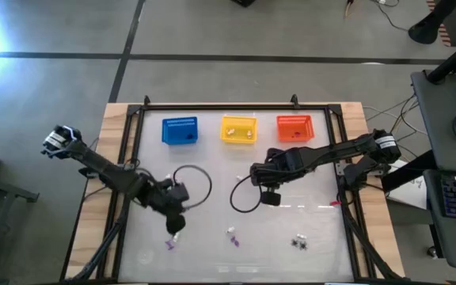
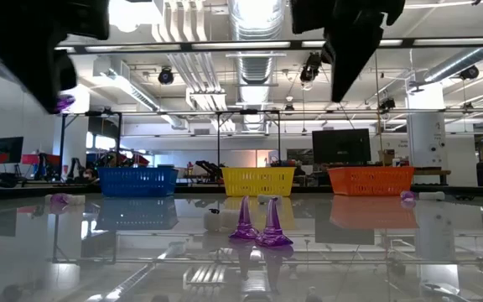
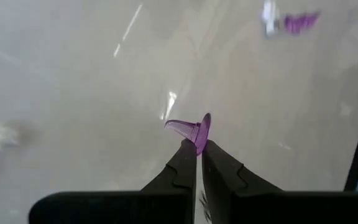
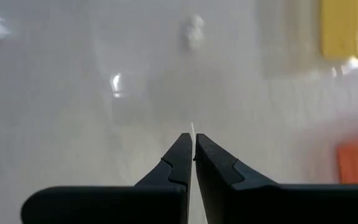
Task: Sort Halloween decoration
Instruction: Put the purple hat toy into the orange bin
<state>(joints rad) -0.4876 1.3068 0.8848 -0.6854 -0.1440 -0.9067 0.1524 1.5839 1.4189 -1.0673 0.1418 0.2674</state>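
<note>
The left gripper (image 3: 196,148) is pinching a purple trinket (image 3: 191,129) while several others are lying unsorted near the table's (image 1: 212,261) front edge.

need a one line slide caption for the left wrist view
Left gripper shut on a purple witch-hat trinket, lifted above the glossy table.

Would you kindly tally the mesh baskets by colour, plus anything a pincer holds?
blue basket: 1
yellow basket: 1
orange-red basket: 1
purple trinket, held in the left pincer: 1
Total: 4
</note>
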